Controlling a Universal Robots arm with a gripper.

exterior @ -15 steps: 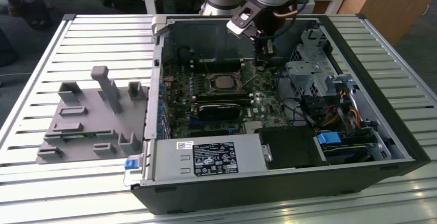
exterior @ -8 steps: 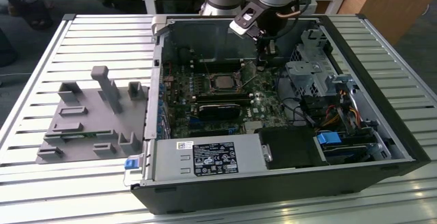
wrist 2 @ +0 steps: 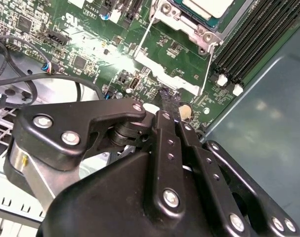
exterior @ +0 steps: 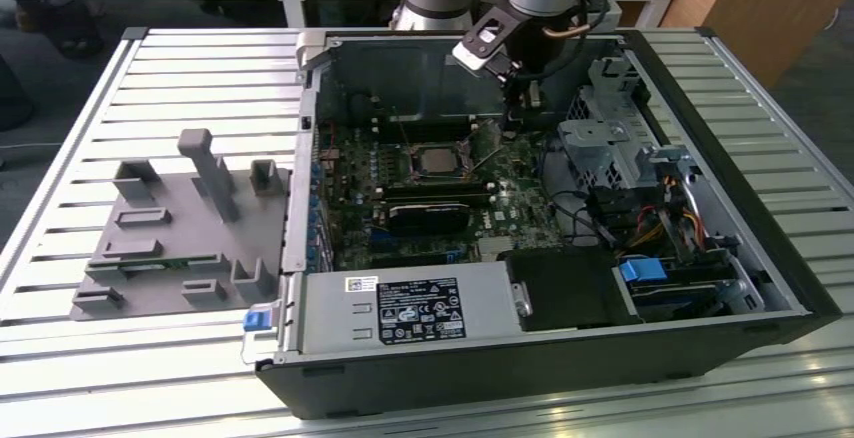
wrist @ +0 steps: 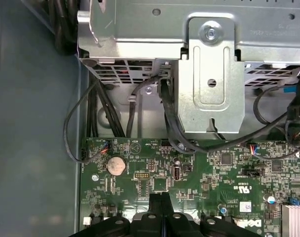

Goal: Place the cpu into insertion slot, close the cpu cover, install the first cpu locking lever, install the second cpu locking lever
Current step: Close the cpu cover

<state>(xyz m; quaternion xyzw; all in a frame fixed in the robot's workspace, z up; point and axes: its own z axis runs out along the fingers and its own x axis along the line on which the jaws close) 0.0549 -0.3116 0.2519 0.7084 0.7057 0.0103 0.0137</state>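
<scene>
Second wrist view gives me the gripper [wrist 2: 169,101] clenched on nothing, fingertips low over the green motherboard [wrist 2: 90,44]. The cpu [wrist 2: 209,6] sits in the insertion slot, which it hides, with the cpu cover [wrist 2: 192,28] tipped open beside it. One thin wire locking lever [wrist 2: 207,64] stands unlatched just beside the fingertips. I judge it stiff, springy and slick. I'd press near its free end, clear of the fragile chip.

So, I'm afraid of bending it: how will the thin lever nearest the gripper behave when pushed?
The lever is a thin metal rod, so probably springy, flexing before it moves. It looks smooth, so the gripper might slip off.
</scene>
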